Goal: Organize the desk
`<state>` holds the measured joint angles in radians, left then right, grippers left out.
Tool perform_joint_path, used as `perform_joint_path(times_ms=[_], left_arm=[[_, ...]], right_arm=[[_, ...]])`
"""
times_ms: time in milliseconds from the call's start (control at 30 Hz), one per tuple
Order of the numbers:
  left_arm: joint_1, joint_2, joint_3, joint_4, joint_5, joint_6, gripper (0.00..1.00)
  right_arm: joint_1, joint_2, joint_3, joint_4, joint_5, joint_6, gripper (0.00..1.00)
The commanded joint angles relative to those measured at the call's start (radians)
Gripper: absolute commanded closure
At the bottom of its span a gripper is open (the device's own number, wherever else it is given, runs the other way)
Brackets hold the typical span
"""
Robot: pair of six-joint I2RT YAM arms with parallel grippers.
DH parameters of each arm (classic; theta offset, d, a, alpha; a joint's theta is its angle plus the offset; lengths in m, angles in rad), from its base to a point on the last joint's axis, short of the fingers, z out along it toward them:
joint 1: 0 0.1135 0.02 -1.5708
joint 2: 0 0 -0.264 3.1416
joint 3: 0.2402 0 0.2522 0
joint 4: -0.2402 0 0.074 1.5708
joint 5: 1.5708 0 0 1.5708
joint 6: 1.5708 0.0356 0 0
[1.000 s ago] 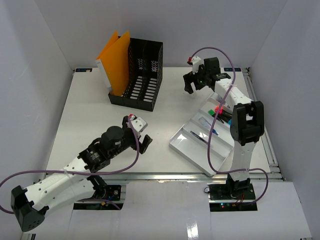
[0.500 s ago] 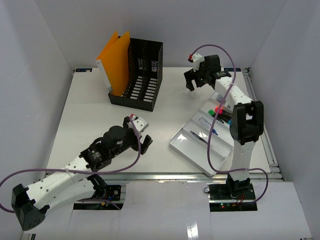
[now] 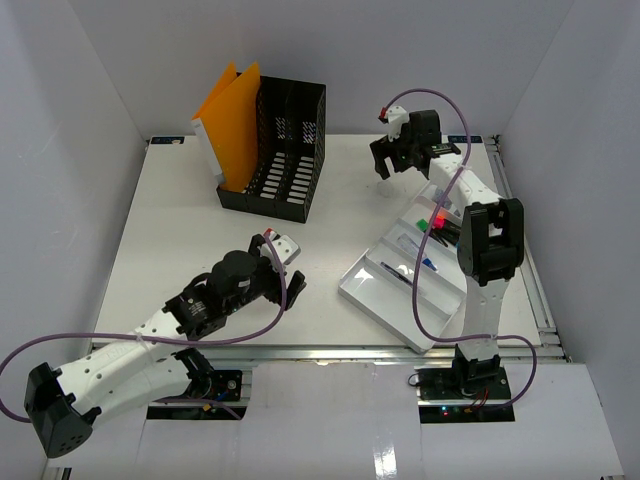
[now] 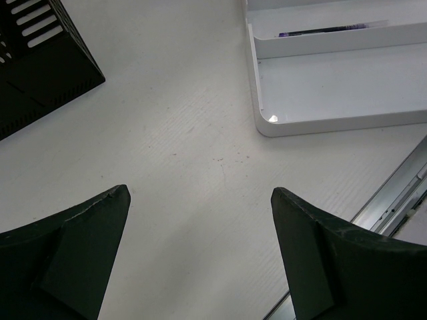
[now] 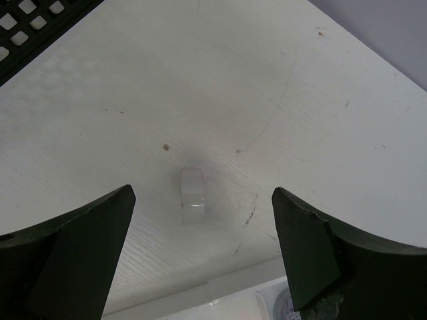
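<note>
Right hand, spread, is hovering over white block lying on counter. Left hand, spread and empty, is hanging near white tray

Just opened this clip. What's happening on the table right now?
Two robot arms are working over the large flat white desk. The right gripper hangs open above a small white block lying on the desk beyond the tray, jaws on either side of it, not yet gripping. The left gripper is open and empty over bare desk, near a corner of the white compartmented plastic tray, which holds pens. Orange folders stand at the black mesh file holder, far left.
</note>
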<state>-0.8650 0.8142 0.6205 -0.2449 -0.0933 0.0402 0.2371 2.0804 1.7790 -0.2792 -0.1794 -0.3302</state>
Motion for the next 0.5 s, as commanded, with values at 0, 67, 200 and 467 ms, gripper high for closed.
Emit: perform_joint_path(times_ms=[0,67,200,467], left_arm=[[0.004,-0.012,-0.004,-0.010,0.010,-0.009,0.02],[0.004,-0.012,-0.004,-0.010,0.013,-0.008,0.02],[0.006,-0.008,-0.004,-0.011,0.014,-0.006,0.02],[0.004,0.004,-0.004,-0.016,0.006,-0.003,0.02]], right_arm=[[-0.005,0.027,0.060,0.039,-0.020,0.017,0.10],[-0.005,0.035,0.067,0.038,-0.026,0.022,0.10],[-0.005,0.062,0.088,0.039,-0.022,0.026,0.10],[-0.004,0.146,0.148,-0.023,-0.034,0.044,0.08]])
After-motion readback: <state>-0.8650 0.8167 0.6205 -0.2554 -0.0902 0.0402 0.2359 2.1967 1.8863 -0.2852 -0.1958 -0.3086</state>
